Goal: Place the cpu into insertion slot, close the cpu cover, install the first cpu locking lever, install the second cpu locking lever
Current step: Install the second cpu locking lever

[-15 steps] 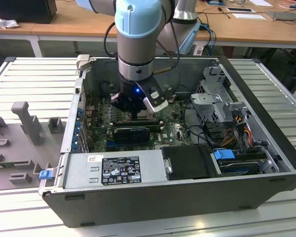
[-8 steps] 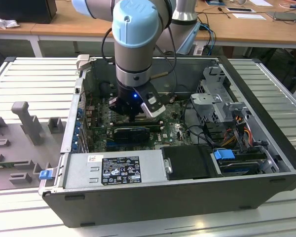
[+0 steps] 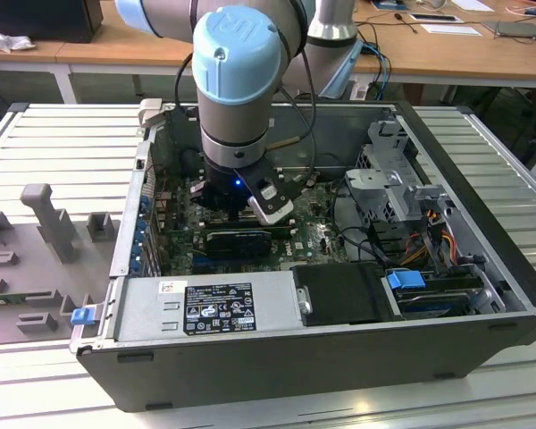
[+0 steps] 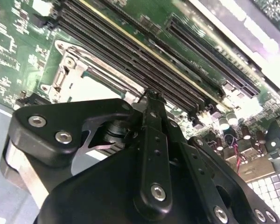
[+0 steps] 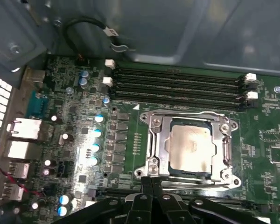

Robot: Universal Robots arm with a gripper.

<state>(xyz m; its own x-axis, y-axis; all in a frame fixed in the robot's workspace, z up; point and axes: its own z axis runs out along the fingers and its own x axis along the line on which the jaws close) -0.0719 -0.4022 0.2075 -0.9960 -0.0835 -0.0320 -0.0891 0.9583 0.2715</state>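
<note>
Gripper (image 5: pixel 151 183): jaws closed together, holding nothing, poised just beside the insertion slot (image 5: pixel 147 140) rim. Cpu (image 5: pixel 190 148): seated flat in the slot, cpu cover (image 5: pixel 226 151) lying down around it. Nearby: long black memory slots (image 5: pixel 177 84) beside the socket; green motherboard (image 5: pixel 261 154); open computer case (image 3: pixel 173 213) enclosing the arm (image 3: pixel 237 80).
</note>
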